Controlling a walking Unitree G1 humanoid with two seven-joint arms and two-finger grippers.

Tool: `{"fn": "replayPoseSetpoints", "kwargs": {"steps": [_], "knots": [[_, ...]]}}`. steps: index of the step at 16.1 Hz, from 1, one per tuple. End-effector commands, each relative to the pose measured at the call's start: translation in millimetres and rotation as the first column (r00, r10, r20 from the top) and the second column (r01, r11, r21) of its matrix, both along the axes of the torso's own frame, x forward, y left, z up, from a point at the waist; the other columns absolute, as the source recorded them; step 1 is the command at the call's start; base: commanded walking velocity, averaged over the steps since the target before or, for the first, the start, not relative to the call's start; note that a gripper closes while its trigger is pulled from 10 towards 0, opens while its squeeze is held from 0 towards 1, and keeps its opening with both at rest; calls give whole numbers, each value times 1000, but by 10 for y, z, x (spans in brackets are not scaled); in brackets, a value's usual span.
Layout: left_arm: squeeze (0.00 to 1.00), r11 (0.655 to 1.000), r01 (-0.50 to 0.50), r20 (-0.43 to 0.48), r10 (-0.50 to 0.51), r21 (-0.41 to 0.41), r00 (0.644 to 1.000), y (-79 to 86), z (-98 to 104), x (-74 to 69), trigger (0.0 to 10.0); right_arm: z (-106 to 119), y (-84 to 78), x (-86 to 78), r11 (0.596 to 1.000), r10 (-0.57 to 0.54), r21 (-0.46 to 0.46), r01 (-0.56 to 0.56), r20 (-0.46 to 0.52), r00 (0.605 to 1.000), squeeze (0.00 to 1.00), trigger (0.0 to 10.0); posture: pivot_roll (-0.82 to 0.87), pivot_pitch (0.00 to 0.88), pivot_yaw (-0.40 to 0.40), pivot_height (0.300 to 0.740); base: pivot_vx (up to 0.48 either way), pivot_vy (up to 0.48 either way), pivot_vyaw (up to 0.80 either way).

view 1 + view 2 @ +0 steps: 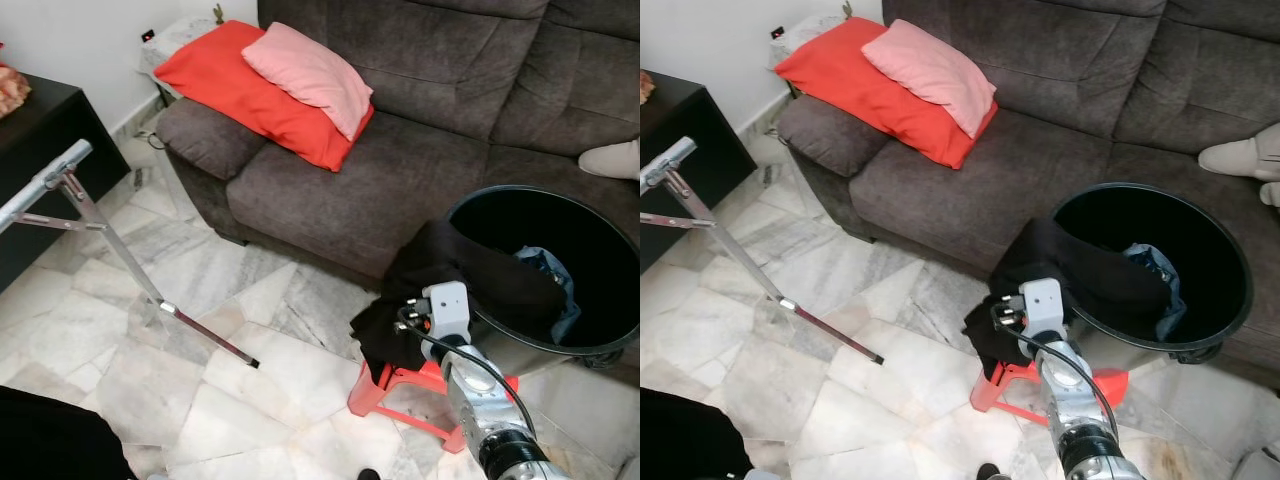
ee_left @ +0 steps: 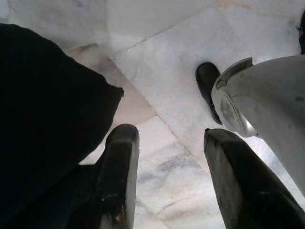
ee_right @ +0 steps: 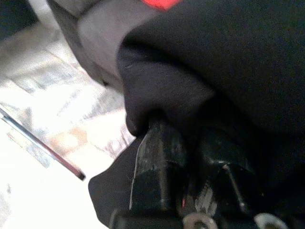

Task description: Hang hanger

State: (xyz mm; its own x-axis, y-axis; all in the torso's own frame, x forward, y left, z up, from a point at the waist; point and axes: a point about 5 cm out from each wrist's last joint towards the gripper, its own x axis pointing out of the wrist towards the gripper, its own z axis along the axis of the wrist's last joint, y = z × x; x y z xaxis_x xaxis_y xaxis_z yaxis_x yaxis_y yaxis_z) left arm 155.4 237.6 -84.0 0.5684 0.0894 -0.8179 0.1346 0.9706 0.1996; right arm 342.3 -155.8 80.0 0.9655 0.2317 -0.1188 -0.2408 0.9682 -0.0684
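Right gripper (image 3: 186,143) pinches a black garment (image 1: 470,275), fingertips buried in its folds; any hanger is hidden. Left gripper (image 2: 171,157) hangs low, its 2 fingers spread over marble floor (image 1: 250,390). Beyond, the garment drapes a black bin (image 1: 600,240) beside a brown sofa (image 1: 420,150).

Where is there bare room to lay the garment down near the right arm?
Open marble floor lies between the metal rack leg and the red stool. The sofa seat between the pink pillow and the black basket is bare. Around the right gripper, shut on the black garment, it is crowded.
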Motion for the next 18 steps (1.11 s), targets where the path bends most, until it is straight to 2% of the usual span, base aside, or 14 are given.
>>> {"fn": "replayPoseSetpoints", "kwargs": {"steps": [1, 3, 6, 7, 11, 12, 13, 14, 17, 18], "knots": [[0, 1000, -3, -55, 4, 4, 998, 27, -56, -148, 10000, 54, 48, -31, 999, 43, 26, -43, 17, 999, 0, 0, 7, 227, 10, 740, 0, 0, 0], [0, 1000, -8, -61, 8, 2, 998, 32, -61, -164, 10000, 139, 99, -103, 993, 120, 2, -120, 38, 992, 0, 0, 3, 223, 3, 740, 0, 0, 0], [0, 1000, -13, -67, 13, -4, 998, 11, -76, -191, 10000, 255, 122, -213, 989, 146, -3, -146, 48, 988, 0, 0, -12, 217, -2, 740, 0, 0, 0], [0, 1000, -11, -73, 10, -5, 997, -22, -90, -202, 10000, 372, 164, -244, 987, 153, 28, -155, 78, 985, 0, 0, -21, 217, -4, 740, 0, 0, 0], [0, 1000, -2, -77, 1, -18, 997, -192, -122, -170, 10000, 792, 434, -297, 959, 223, 136, -247, 170, 960, 0, 0, -29, 211, -11, 740, 0, 0, 0], [0, 1000, 1, -74, -2, -21, 997, -226, -123, -153, 10000, 884, 500, -312, 951, 244, 145, -273, 188, 951, 0, 0, -30, 208, -14, 740, 0, 0, 0], [0, 1000, 4, -68, -5, -27, 998, -279, -121, -117, 10000, 1069, 645, -345, 934, 297, 133, -333, 233, 926, 0, 0, -30, 206, -16, 740, 0, 0, 0], [0, 1000, 5, -64, -6, -29, 998, -303, -118, -96, 10000, 1157, 683, -364, 927, 308, 137, -348, 247, 919, 0, 0, -30, 203, -18, 740, 0, 0, 0], [0, 999, 8, -59, -10, -39, 998, -423, -127, -62, 10000, 1491, 661, -354, 923, 282, 163, -350, 334, 899, 0, 0, -33, 198, -21, 740, 0, 0, 0], [0, 999, 11, -49, -13, -43, 999, -471, -103, 24, 10000, 1690, 534, -338, 927, 215, 205, -313, 392, 894, 0, 0, -47, 193, -22, 740, 0, 0, 0]]}}
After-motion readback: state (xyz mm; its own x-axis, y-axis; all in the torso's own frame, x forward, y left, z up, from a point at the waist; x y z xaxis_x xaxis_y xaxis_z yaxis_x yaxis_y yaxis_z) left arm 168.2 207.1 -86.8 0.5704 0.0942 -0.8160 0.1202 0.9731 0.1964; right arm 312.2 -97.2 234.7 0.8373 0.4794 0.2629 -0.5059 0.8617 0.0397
